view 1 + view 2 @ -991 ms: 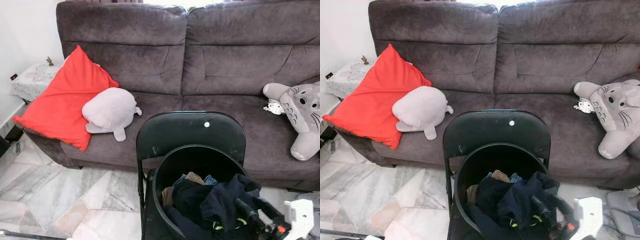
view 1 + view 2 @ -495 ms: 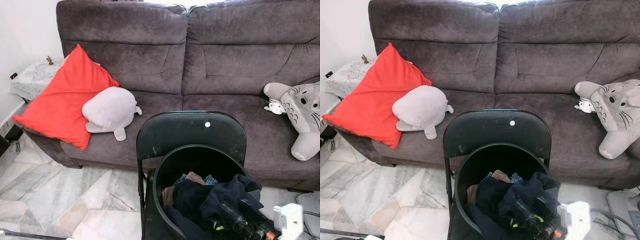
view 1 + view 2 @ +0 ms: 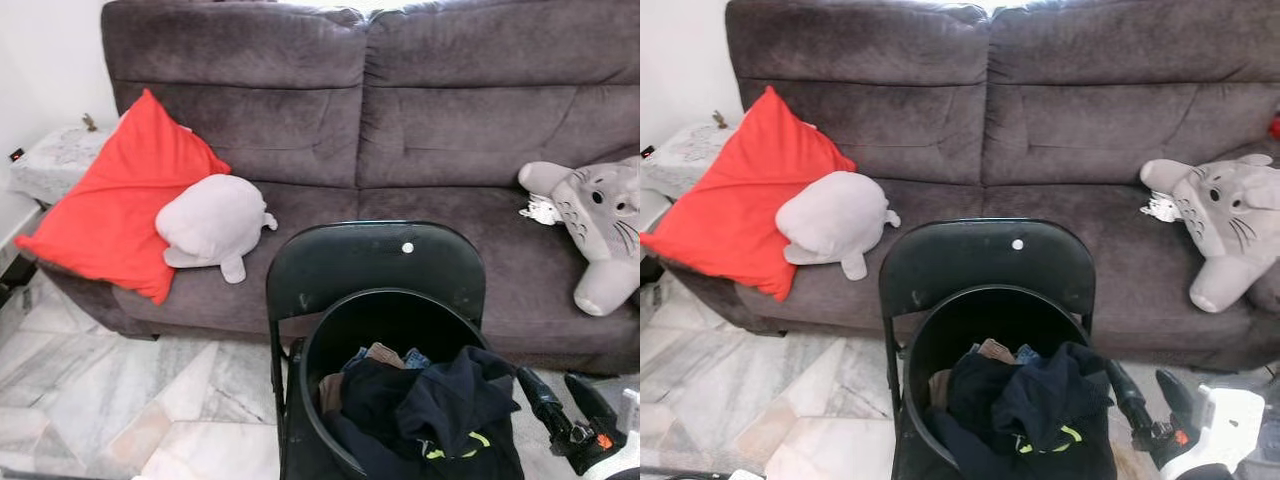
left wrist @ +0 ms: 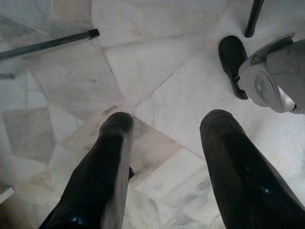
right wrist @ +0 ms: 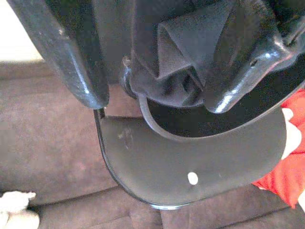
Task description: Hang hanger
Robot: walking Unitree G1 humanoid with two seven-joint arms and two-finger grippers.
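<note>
A black folding chair stands on the marble floor in front of a grey sofa. A round black basket rests on the chair seat, against the backrest. The basket holds a pile of clothes, mostly dark navy; one piece drapes over the rim on the robot's right side and carries a yellow-green mark.

The right pincer sits low, just beside the right rim of the basket, fingers pointing nearly level toward the sofa. Its two fingers stand apart and nothing is held between them. In the right wrist view, the dark cloth and the basket rim lie just past the fingertips, with the chair backrest beyond.

The left pincer points down at the floor (its fingers are spread wide and hold nothing). A grey-and-black robot foot shows on the floor near it.

A hanger cannot be made out anywhere in the scene.

On the sofa seat, a red cushion leans at the left corner, with a pale grey plush touching it. A grey cat-like plush lies at the right edge. A small side surface stands off the sofa's left end.
</note>
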